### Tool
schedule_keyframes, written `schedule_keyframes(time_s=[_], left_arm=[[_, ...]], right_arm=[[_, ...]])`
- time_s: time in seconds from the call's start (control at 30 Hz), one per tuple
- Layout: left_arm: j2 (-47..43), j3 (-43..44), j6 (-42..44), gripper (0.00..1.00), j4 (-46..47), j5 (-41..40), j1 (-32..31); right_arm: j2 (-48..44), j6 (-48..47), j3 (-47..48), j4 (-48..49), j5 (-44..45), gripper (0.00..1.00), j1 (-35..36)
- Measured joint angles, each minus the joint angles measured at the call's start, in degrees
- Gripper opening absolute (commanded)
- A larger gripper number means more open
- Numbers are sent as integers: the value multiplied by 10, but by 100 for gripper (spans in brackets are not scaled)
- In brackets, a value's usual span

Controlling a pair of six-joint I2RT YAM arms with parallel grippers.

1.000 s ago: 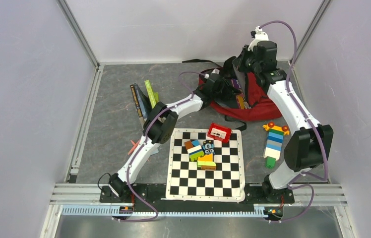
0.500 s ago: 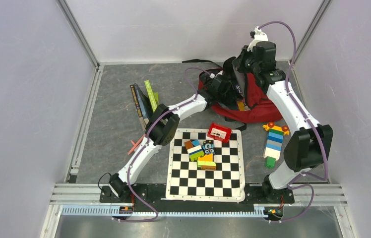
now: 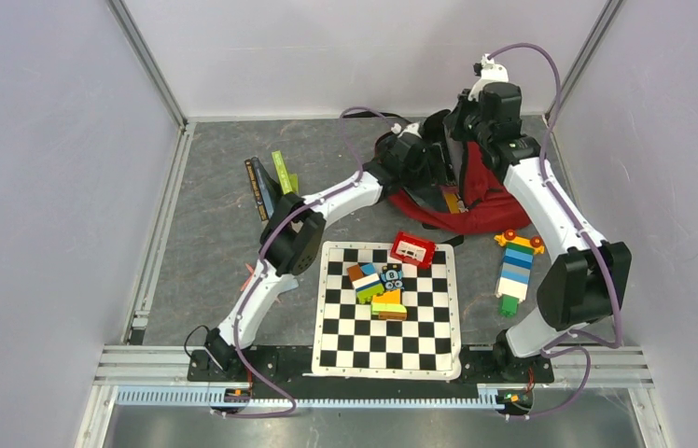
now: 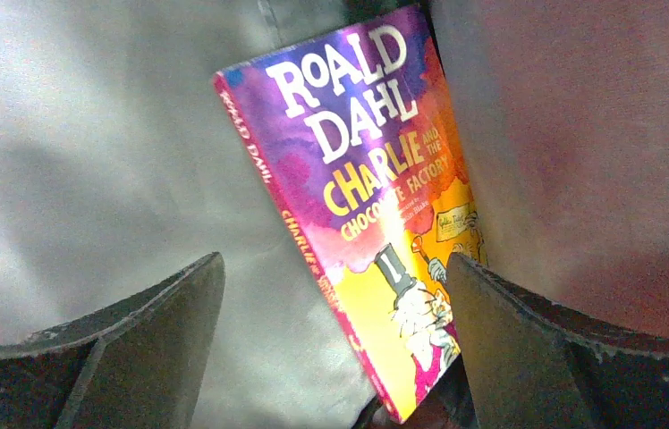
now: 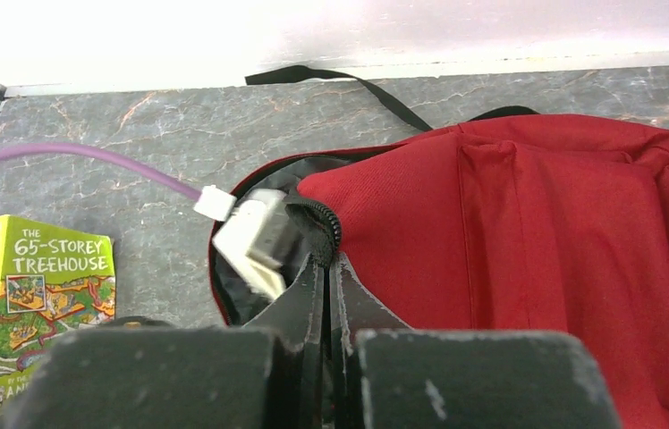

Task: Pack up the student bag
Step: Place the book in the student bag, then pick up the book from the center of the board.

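Backpack: the red backpack [image 3: 485,191] lies at about 1 o'clock from the checkered mat [image 3: 345,345], with its open mouth on the 9 o'clock side.
Left gripper [image 4: 333,268]: inside that mouth, jaws spread wide, gripping nothing.
Paperback [image 4: 358,179]: tilted against the grey lining (a Roald Dahl cover), just beyond the spread fingers.
Right gripper [image 5: 326,268]: jaws pinched together on the backpack's rim by the zipper.
Green book [image 5: 45,304]: on the table at 9 o'clock of the backpack.

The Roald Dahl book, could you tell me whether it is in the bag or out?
In. The book lies against the bag's grey lining, red fabric beside it, with the open left gripper astride.
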Motion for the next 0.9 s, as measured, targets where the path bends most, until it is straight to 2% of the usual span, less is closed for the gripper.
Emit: schedule_keyframes(time_s=[0.17, 0.33, 0.43, 0.67, 0.9], left_arm=[[-97, -85, 64, 100, -3, -45, 9], [-235, -200, 133, 100, 5, -86, 15], [-303, -236, 163, 100, -2, -97, 21], [-407, -241, 189, 100, -132, -118, 71], [-429, -219, 189, 100, -304, -156, 162]], right_arm=[[-14, -12, -6, 0, 23, 0, 0], [-21, -20, -18, 1, 34, 0, 0], [-24, -24, -32, 2, 41, 0, -3], [-43, -33, -77, 12, 44, 0, -41], [-45, -49, -99, 13, 11, 0, -102]])
